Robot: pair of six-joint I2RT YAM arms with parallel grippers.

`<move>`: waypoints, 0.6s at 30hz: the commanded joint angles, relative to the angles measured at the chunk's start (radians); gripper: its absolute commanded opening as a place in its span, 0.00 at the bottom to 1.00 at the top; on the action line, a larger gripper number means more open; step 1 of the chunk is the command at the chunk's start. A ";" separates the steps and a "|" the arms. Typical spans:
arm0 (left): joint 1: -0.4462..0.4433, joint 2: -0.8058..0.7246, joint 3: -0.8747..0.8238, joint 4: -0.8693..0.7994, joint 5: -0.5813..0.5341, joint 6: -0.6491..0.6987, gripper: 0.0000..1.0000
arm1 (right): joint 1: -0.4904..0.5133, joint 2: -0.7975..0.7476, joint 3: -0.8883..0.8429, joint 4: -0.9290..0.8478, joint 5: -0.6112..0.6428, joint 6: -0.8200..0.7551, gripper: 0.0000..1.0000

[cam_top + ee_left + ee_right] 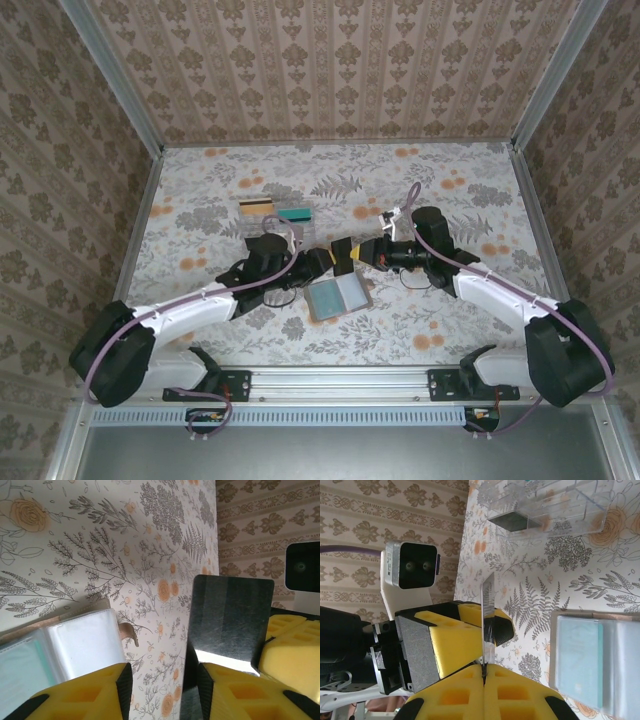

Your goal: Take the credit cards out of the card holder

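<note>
R gripper [484,672] clenched on one edge of dark card [232,615], keeping it tilted, clear of desk [450,200]; judged a hand-over grip. L gripper [162,680] released: jaws apart, card against one side only. Card holder [338,296] lies open on desk just below both grippers. Bluish-grey panels, clear slots, brown rim w/ small tab.

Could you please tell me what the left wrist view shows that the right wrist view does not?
Left wrist view: the dark card seen face-on, tilted inside the open left gripper. Right wrist view: a clear tray with another card inside, and the dark card edge-on, clamped by the shut right gripper. Both: that dark card and the open card holder lying on the floral table.
</note>
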State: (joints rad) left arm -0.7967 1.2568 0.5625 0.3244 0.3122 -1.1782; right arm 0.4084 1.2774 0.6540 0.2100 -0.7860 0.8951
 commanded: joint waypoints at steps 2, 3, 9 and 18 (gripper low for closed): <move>0.003 -0.007 0.024 0.059 0.026 -0.005 0.38 | -0.005 0.023 -0.020 0.065 -0.062 0.028 0.00; 0.003 -0.010 0.025 0.060 0.027 -0.003 0.37 | -0.005 0.029 -0.023 0.070 -0.065 0.030 0.00; 0.002 -0.011 0.027 0.080 0.048 -0.001 0.26 | -0.006 0.050 -0.029 0.098 -0.067 0.041 0.00; -0.002 -0.034 0.027 0.078 0.054 0.004 0.08 | -0.005 0.078 -0.030 0.077 -0.062 0.017 0.09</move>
State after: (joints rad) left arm -0.7948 1.2449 0.5632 0.3710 0.3374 -1.1858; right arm 0.3973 1.3483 0.6308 0.2638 -0.8227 0.9207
